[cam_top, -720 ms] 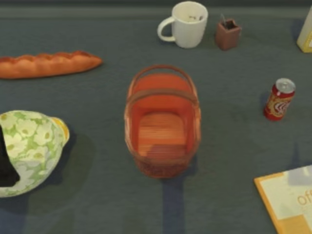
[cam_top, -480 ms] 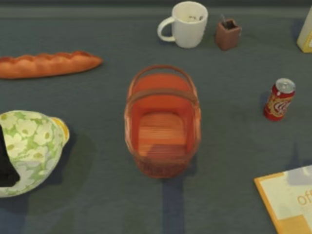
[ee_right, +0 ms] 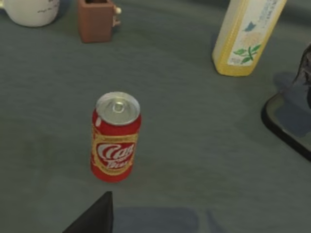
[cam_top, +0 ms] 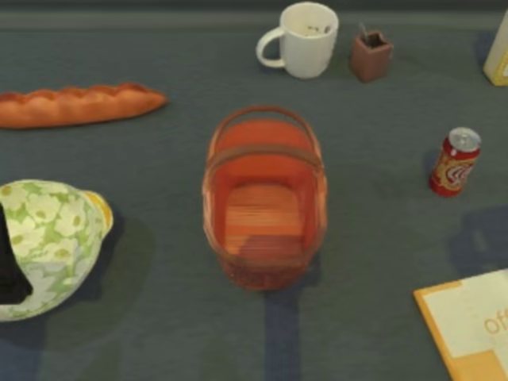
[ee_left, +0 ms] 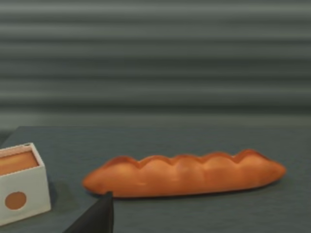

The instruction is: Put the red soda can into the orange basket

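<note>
The red soda can (cam_top: 455, 162) stands upright on the desk's right side, long axis vertical, well apart from the orange basket (cam_top: 264, 198) at the middle. It is a small red cylinder with a silver top and pull tab and a white-and-gold swirl logo on its side; nothing touches it.

The right arm looks the nearer one: its wrist view looks down on the can (ee_right: 115, 137) from close by, so the can lies ahead of and below that end effector. Only a dark tip shows at that view's edge, so I cannot tell how far the right end effector is open; it holds nothing visible.

The left arm is off by the bread loaf (ee_left: 184, 173), and its end effector's state is equally unclear.
</note>
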You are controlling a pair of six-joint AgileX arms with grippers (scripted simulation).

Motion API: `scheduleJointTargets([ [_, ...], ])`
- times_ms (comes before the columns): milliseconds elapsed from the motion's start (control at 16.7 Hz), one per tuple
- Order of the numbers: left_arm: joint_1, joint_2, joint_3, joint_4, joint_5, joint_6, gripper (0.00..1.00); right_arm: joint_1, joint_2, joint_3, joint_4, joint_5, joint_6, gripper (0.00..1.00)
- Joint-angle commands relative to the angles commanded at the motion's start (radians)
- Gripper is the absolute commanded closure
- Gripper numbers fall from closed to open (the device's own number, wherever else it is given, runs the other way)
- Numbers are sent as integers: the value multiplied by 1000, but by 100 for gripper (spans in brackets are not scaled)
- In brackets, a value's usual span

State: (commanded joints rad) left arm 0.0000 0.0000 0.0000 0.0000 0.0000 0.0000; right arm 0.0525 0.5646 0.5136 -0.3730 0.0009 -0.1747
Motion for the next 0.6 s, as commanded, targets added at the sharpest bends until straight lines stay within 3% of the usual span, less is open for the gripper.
scheduleJointTargets([
  [600,0,0,0,0,0,0,0,79,1099,964,-571,-7,-260,0],
])
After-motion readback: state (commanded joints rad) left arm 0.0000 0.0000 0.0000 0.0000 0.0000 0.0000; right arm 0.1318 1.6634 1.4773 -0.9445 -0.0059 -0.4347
